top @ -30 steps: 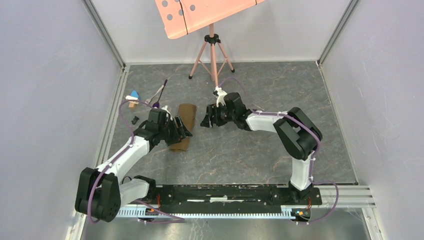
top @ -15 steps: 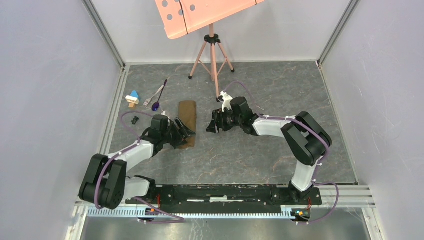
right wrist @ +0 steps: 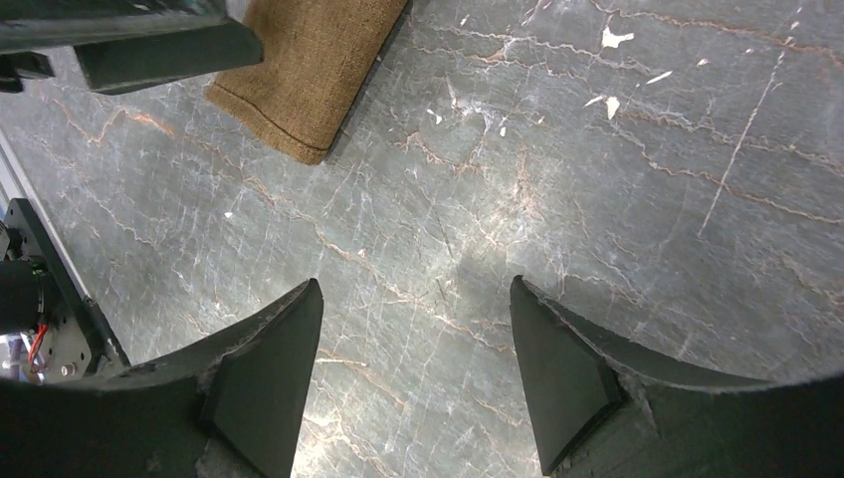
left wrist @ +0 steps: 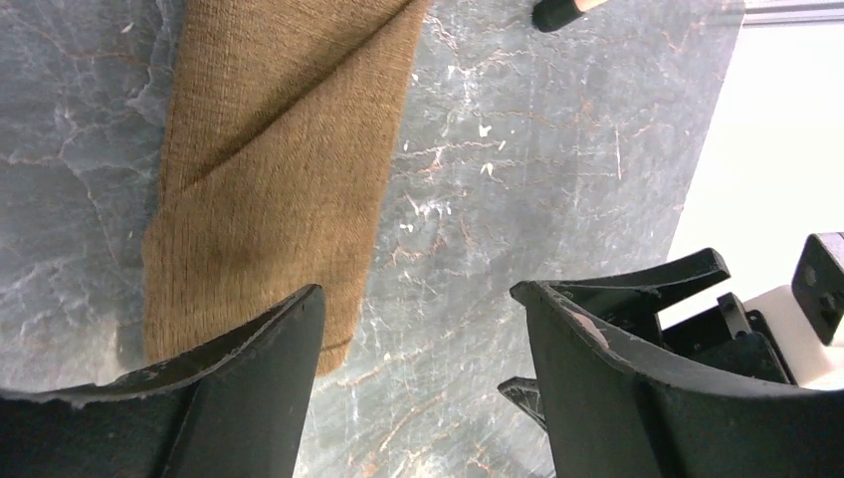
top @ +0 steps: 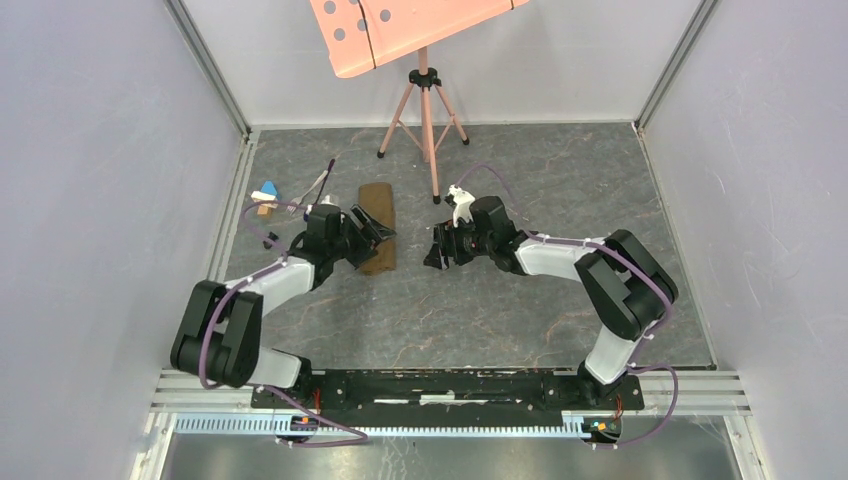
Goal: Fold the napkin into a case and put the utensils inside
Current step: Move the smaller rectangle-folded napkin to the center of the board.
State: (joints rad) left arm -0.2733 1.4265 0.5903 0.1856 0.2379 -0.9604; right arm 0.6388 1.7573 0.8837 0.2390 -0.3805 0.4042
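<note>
Case (top: 380, 206) farther from bases than earlier; left end effector (top: 374, 232) and right end effector (top: 436, 250) wide, empty.

Bright even light, faint soft shadows, sharp focus throughout

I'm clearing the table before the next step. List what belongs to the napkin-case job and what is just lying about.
For the job:
- folded napkin case
- utensils, partly hidden

Lying about:
- blue, white and tan toy block
- pink music stand
</note>
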